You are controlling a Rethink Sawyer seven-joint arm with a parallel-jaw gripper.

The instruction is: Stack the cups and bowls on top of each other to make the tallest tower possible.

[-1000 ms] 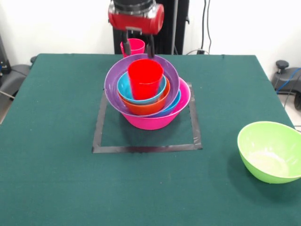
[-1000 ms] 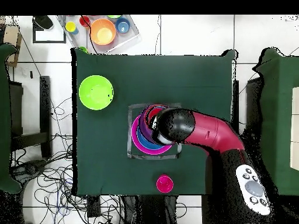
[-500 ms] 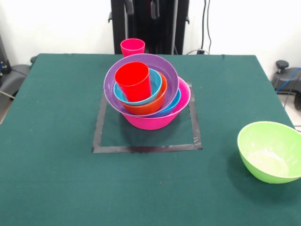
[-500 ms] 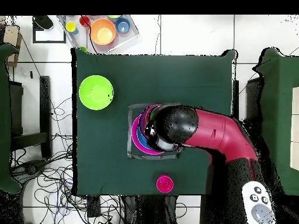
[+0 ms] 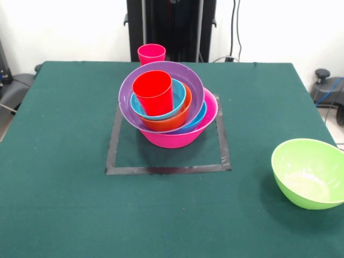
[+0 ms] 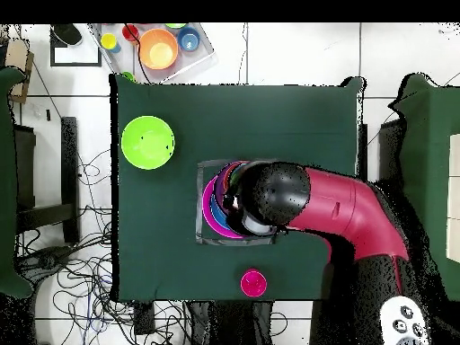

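The tower stands inside the tape square on a large pink bowl point(image 5: 174, 138). In it nest a blue bowl point(image 5: 198, 119), a tilted purple bowl point(image 5: 191, 80), an orange bowl point(image 5: 166, 122) and a second blue bowl point(image 5: 174, 102). A red cup point(image 5: 154, 91) stands upright on top, free of any grip. A pink-red cup point(image 5: 151, 54) stands alone at the far table edge. A lime green bowl point(image 5: 307, 172) sits apart at the right. In the overhead view the arm point(image 6: 305, 202) hangs over the tower point(image 6: 214, 202) and hides the gripper. The front view shows no gripper.
Black tape point(image 5: 166, 170) marks a square around the tower. Overhead, the green bowl point(image 6: 148, 142) and pink-red cup point(image 6: 253, 284) lie on opposite sides of the arm. A tray point(image 6: 193, 56) off the table holds an orange bowl and small items.
The gripper has let go of the red cup and risen out of the front view. The cup now sits a little further left in the top blue bowl.
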